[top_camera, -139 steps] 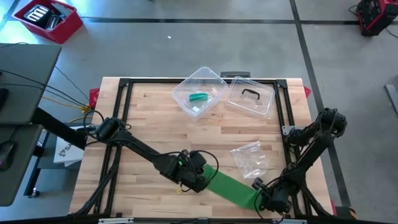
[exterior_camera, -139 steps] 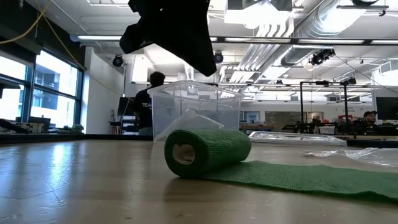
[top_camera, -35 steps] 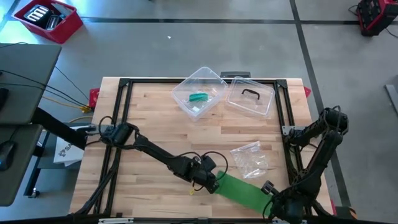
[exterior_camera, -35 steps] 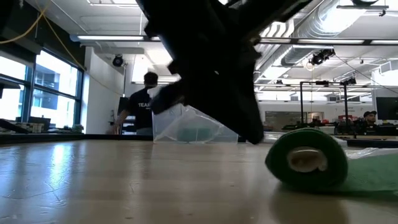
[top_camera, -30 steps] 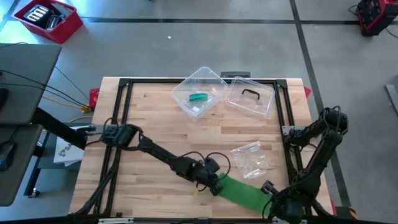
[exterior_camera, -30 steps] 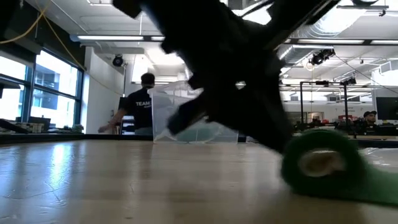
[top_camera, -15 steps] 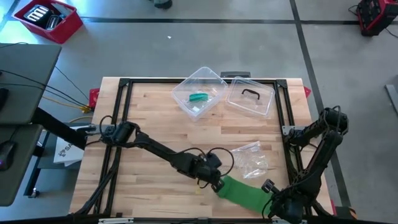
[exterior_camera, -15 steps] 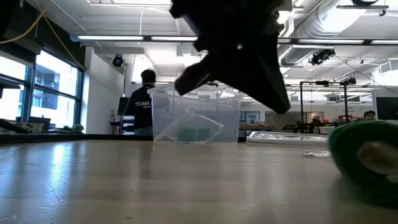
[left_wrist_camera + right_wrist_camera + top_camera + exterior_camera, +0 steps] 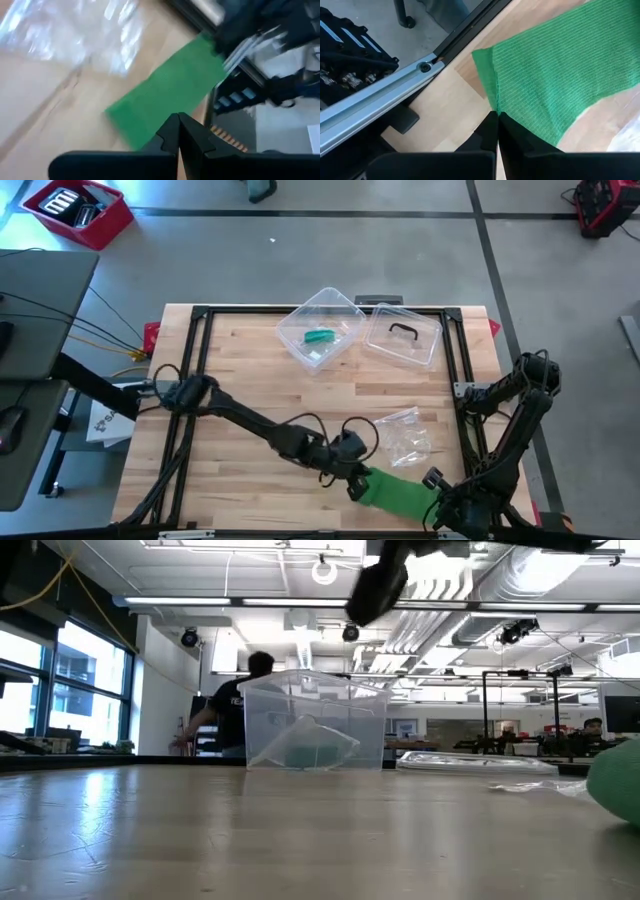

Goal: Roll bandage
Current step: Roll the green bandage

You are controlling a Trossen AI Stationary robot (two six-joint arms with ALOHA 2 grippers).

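Stretching low and diagonally across the table (image 9: 240,380), the left arm sets its left gripper (image 9: 356,482), fingers closed and empty, at the rolled end of the green bandage (image 9: 398,495) near the front edge. From the right wrist, the right gripper (image 9: 497,117), pinched on the bandage's flat end, sits at the front right corner.
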